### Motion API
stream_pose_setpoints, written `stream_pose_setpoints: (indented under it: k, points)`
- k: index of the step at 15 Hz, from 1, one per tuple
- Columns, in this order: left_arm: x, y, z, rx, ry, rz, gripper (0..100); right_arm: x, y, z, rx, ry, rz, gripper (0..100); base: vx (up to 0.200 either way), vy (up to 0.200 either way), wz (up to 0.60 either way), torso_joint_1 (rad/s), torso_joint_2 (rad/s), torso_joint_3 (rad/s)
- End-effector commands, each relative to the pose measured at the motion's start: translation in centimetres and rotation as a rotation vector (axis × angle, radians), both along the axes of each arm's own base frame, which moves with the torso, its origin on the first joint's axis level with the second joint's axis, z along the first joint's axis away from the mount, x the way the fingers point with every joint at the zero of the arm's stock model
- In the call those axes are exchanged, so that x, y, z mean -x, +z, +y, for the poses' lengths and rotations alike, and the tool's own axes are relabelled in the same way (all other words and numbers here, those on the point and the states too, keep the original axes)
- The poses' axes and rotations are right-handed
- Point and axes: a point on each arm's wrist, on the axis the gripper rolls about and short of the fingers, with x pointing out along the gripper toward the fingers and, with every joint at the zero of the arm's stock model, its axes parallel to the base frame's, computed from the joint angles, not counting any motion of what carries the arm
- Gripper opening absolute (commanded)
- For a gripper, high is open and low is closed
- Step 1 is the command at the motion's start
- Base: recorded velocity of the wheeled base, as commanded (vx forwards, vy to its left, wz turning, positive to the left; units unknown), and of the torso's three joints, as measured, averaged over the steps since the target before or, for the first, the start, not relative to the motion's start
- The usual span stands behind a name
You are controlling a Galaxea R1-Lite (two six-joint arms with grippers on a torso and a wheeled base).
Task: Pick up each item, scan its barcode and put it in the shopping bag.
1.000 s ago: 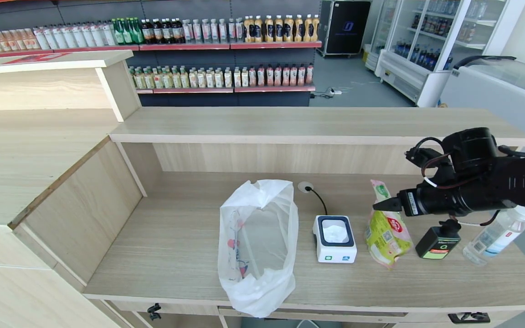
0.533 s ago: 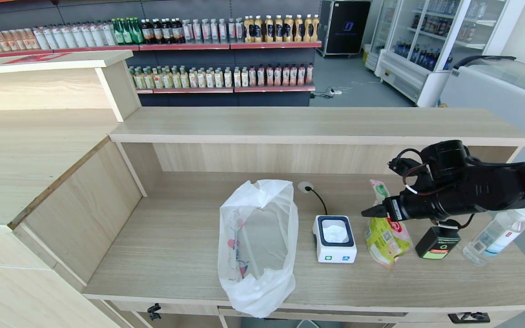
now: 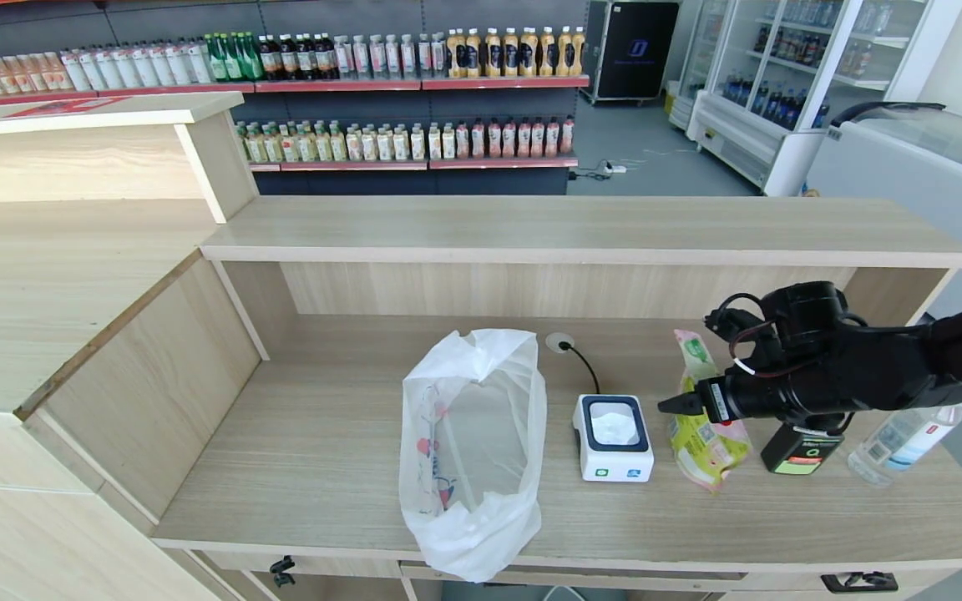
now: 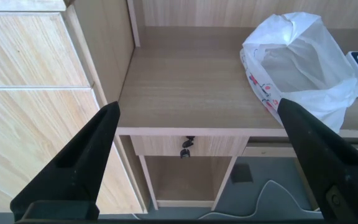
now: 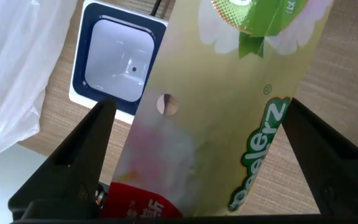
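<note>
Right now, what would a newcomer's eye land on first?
The black right gripper, open, low over the green snack pouch on the counter, a finger on each side of it. Left of that sit the white scanner and the open white shopping bag.

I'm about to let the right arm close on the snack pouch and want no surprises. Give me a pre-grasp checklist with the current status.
1. Right gripper open: ok, fingers spread.
2. Snack pouch between its fingers: ok, seen in the right wrist view.
3. Low enough to grip the pouch: cannot tell.
4. Scanner window uncovered: ok.
5. Shopping bag mouth open: ok.
6. Left gripper out of the way: ok, open, well to the left of the bag.
</note>
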Motion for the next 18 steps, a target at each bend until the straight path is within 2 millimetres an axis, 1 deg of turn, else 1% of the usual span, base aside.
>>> stream_pose_setpoints:
  k: [1,5,8,9,12,14,15,16,17,18]
  points:
    - [0.0,0.0,0.0,0.000,0.001,0.001,100,0.1,-0.7,-0.5,0.004,-0.011,0.004,100,0.000,0.000,0.00,0.000,0.00,0.000]
    - [0.0,0.0,0.0,0.000,0.001,0.001,100,-0.5,-1.6,-1.3,-0.017,-0.014,-0.021,100,0.000,0.000,0.00,0.000,0.00,0.000]
    - [0.0,0.0,0.0,0.000,0.000,0.001,100,-0.6,-2.5,-1.3,-0.036,0.005,-0.036,100,0.000,0.000,0.00,0.000,0.00,0.000]
    - [0.0,0.0,0.0,0.000,0.001,0.001,100,-0.6,-2.9,-1.3,-0.033,0.011,-0.028,0,0.000,0.000,0.00,0.000,0.00,0.000]
    - [0.0,0.0,0.0,0.000,0.000,0.001,100,-0.1,-3.6,-2.1,-0.020,0.002,-0.002,0,0.000,0.000,0.00,0.000,0.00,0.000]
    - [0.0,0.0,0.0,0.000,0.000,0.001,100,-0.2,-3.4,-2.8,-0.018,-0.016,-0.012,0,0.000,0.000,0.00,0.000,0.00,0.000]
    - [0.0,0.0,0.0,0.000,0.000,0.001,100,-0.2,-2.8,-3.1,-0.018,-0.021,-0.030,0,0.000,0.000,0.00,0.000,0.00,0.000]
    - [0.0,0.0,0.0,0.000,0.000,0.001,100,0.1,-1.5,-3.2,-0.029,-0.019,-0.062,0,0.000,0.000,0.00,0.000,0.00,0.000]
    - [0.0,0.0,0.0,0.000,0.000,0.001,100,0.7,-0.1,-3.7,-0.075,0.007,-0.094,0,0.000,0.000,0.00,0.000,0.00,0.000]
    - [0.0,0.0,0.0,0.000,0.000,0.001,100,1.5,1.9,-4.1,-0.142,0.055,-0.133,0,0.000,0.000,0.00,0.000,0.00,0.000]
